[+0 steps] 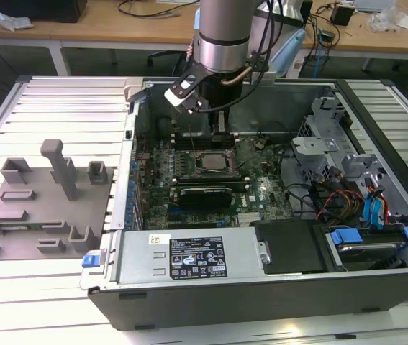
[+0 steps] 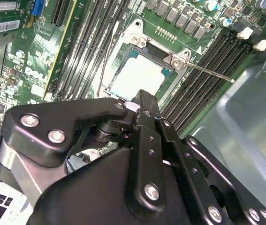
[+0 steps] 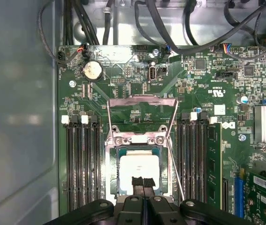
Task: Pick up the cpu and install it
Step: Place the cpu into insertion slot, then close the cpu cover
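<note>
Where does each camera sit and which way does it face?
Exterior view: off the arm, looking down into the open computer case; the arm shows.
First wrist view: on the arm, facing straight down at the motherboard; gripper over the cpu.
Second wrist view: on the arm, slanting past the gripper toward the socket.
All share the cpu in its socket.

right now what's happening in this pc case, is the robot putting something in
The robot arm is reaching into the open computer case, over the motherboard. The cpu lies in the socket, whose metal hold-down frame stands flipped open. The pincer hangs over the cpu's middle with its tips shut together; whether it touches the cpu cannot be told.
</note>
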Controlling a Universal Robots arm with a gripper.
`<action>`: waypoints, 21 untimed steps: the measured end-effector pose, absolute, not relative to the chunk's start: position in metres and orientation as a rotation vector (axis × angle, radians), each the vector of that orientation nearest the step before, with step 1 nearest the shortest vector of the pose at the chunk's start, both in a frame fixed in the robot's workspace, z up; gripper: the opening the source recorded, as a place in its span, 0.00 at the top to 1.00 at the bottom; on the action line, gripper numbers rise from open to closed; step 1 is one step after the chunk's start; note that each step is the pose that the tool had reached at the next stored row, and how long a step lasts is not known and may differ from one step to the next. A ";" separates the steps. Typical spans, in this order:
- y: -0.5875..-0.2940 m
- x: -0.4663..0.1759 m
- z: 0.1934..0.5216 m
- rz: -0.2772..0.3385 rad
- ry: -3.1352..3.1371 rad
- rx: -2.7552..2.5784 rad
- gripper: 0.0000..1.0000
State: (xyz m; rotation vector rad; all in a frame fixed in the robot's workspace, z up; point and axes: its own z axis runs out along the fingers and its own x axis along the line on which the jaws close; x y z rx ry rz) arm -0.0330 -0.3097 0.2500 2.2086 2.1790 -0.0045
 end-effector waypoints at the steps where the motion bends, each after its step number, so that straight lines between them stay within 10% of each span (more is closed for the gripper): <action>1: -0.310 -0.033 0.250 -0.005 2.179 2.209 0.89; 21: -0.310 -0.033 0.257 -0.005 2.179 2.209 0.89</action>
